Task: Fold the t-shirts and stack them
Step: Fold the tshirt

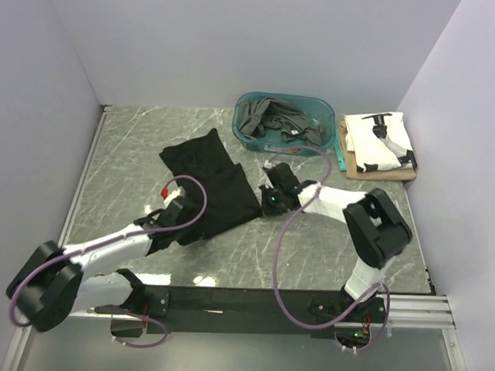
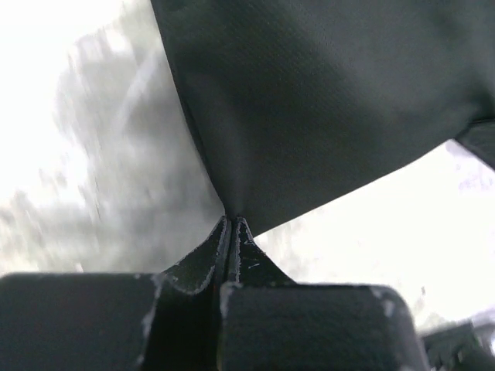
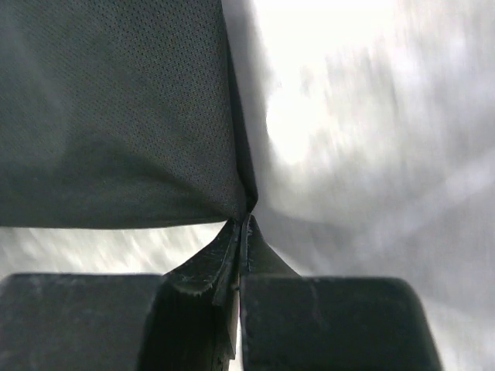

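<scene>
Closest to the lens in each wrist view is that arm's own pair of fingers. The left tool [image 2: 232, 220] has its fingers pressed together with a fold of the black t-shirt [image 2: 325, 100] pinched at the tips. The right tool [image 3: 247, 220] is likewise clamped on an edge of the same cloth, which rises from the tips in a taut sheet.

From above, the black shirt lies in the middle of the marbled worktop [image 1: 327, 246], wide at the near end and narrowing to a bunched strip at the far end. The tools grip it at its near left and near right sides.

Behind it a teal tub [image 1: 329, 107] holds dark grey shirts [image 1: 271, 121], still unfolded. Just right of the tub, a folded white printed t-shirt [image 1: 381, 142] rests on a tan shirt [image 1: 400, 173].

The step in hand looks like the grasp that opens work on the black shirt. Two shirts appear stacked, so the task seems partly done. Next, both arms should lift and move together, keeping the cloth evenly stretched between them. Uneven pulling could slip a corner or wrinkle the body.
</scene>
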Available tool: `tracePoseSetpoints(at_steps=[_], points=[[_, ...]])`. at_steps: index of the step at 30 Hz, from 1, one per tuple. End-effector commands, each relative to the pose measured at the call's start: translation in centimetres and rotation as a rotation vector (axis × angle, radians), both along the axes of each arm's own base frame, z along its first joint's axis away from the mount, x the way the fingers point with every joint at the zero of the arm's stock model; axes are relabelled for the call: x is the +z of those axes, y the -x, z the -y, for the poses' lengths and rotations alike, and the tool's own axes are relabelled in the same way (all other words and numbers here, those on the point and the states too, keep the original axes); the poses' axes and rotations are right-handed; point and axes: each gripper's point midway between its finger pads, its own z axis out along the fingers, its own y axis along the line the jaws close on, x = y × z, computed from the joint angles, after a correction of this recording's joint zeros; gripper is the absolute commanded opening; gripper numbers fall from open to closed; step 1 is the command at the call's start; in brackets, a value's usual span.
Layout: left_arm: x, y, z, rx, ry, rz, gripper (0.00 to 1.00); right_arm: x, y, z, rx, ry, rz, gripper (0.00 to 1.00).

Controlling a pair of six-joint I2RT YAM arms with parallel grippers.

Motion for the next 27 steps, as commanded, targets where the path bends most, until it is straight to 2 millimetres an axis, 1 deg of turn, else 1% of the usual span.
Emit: tracePoseSetpoints(at_steps=[1, 2, 3, 4, 5, 6, 7, 8, 9, 10, 11, 12, 13, 15, 16, 17, 19, 20, 21, 22, 23, 24, 25, 26, 27], points=[[0.2, 2.4, 0.2, 0.016, 0.03, -0.015, 0.01, 0.1, 3.9, 2.9, -0.037, 0.05, -0.047, 0.0], [0.3, 3.0, 0.6, 0.013, 0.059, -0.019, 0.01, 0.1, 4.7, 3.3, -0.044, 0.055, -0.06, 0.0], [0.5, 3.9, 1.2, -0.019, 0.084, -0.014, 0.01, -0.6, 6.1, 4.0, -0.04, 0.078, -0.081, 0.0], [0.8, 4.5, 1.8, -0.035, 0.111, -0.017, 0.01, -0.1, 6.7, 4.1, -0.032, 0.072, -0.074, 0.0], [1.1, 5.0, 2.4, -0.038, 0.138, -0.022, 0.01, -0.2, 7.6, 4.4, -0.034, 0.081, -0.091, 0.0], [1.5, 6.0, 3.1, -0.071, 0.16, -0.018, 0.01, -0.5, 8.5, 4.9, -0.035, 0.097, -0.104, 0.0], [1.7, 6.6, 3.4, -0.086, 0.171, -0.024, 0.01, -0.1, 9.5, 4.9, -0.015, 0.099, -0.107, 0.0], [2.0, 7.0, 3.7, -0.081, 0.182, -0.028, 0.01, 0.0, 10.1, 5.0, -0.02, 0.101, -0.114, 0.0], [2.0, 8.0, 4.2, -0.109, 0.178, -0.032, 0.01, -0.2, 10.9, 5.3, -0.021, 0.11, -0.124, 0.0], [2.4, 8.5, 4.3, -0.113, 0.187, -0.026, 0.01, -0.1, 11.3, 5.5, -0.029, 0.116, -0.124, 0.0], [2.2, 8.9, 4.1, -0.103, 0.175, -0.034, 0.01, 0.4, 12.0, 5.5, -0.03, 0.112, -0.127, 0.0], [2.2, 9.7, 4.3, -0.124, 0.171, -0.04, 0.01, 0.4, 12.4, 5.8, -0.034, 0.117, -0.129, 0.0], [2.2, 10.0, 4.4, -0.126, 0.166, -0.05, 0.01, 1.0, 13.0, 5.9, -0.034, 0.116, -0.126, 0.0], [2.3, 10.8, 4.6, -0.145, 0.149, -0.067, 0.01, 1.5, 13.7, 6.2, -0.035, 0.121, -0.123, 0.0], [2.5, 10.9, 4.7, -0.148, 0.145, -0.064, 0.01, 2.0, 14.0, 6.5, -0.04, 0.12, -0.12, 0.0], [3.2, 10.8, 5.1, -0.158, 0.15, -0.051, 0.01, 2.3, 14.2, 6.5, -0.037, 0.116, -0.115, 0.0], [3.7, 10.4, 5.5, -0.165, 0.136, -0.02, 0.01, 3.1, 14.0, 6.5, -0.032, 0.095, -0.088, 0.0], [4.6, 9.9, 5.9, -0.165, 0.146, 0.005, 0.01, 3.4, 13.7, 6.4, -0.031, 0.094, -0.074, 0.0], [4.8, 9.3, 5.9, -0.148, 0.134, 0.032, 0.01, 4.3, 13.1, 6.0, -0.028, 0.082, -0.047, 0.0], [5.2, 9.0, 5.9, -0.141, 0.131, 0.044, 0.01, 4.5, 12.7, 6.1, -0.021, 0.097, -0.036, 0.0], [5.9, 8.4, 5.8, -0.122, 0.117, 0.07, 0.01, 5.5, 11.8, 5.7, -0.025, 0.096, -0.009, 0.0], [6.5, 8.2, 6.1, -0.124, 0.129, 0.079, 0.01, 6.1, 11.4, 5.4, -0.029, 0.09, 0.005, 0.0], [6.5, 7.8, 5.4, -0.098, 0.098, 0.09, 0.01, 6.4, 10.9, 5.7, -0.041, 0.112, 0.018, 0.0], [7.4, 7.5, 5.4, -0.079, 0.102, 0.104, 0.01, 7.0, 10.4, 5.5, -0.046, 0.109, 0.033, 0.0], [7.6, 7.2, 5.0, -0.062, 0.09, 0.114, 0.01, 8.4, 9.3, 5.1, -0.062, 0.095, 0.07, 0.0]])
